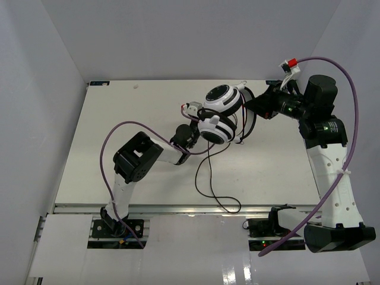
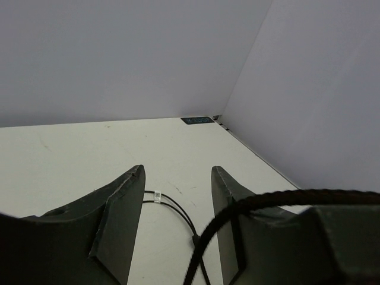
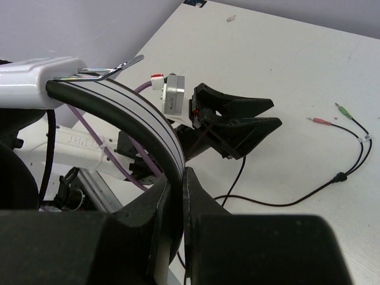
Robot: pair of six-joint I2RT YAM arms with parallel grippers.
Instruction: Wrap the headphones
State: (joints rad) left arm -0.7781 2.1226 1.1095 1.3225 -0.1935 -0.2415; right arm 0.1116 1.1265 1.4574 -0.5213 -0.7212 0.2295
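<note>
we have the headphones (image 1: 218, 113) up off the table (image 1: 119, 119), near its far middle, the two white ear cups stacked close together. the right gripper (image 3: 175, 178) has them by the headband (image 3: 127, 110): its fingers are clamped tight on the striped band, and nothing else is holding the set. the thin black cord (image 3: 337, 177) drops from the cups, trails over the table towards the near edge and loops there, while its forked end lies flat with the green and red plugs (image 3: 320, 121) well apart from the cups. so by our reckoning most of the cord is loose, and the winding is at its start or barely under way. whether any turn is on the band already, we cannot tell from up top.

the left gripper (image 2: 178, 170) sits just beside the cups on their left, jaws about half open and holding nothing. through its own camera we see a run of cord on the table below the gap between its fingers.

the step in hand looks like picking up the cord. next the left arm needs to close up here on the cord hanging by its fingers and carry it round the band, with the right holding the set steady. the risk we see is the thin cord slipping free.
</note>
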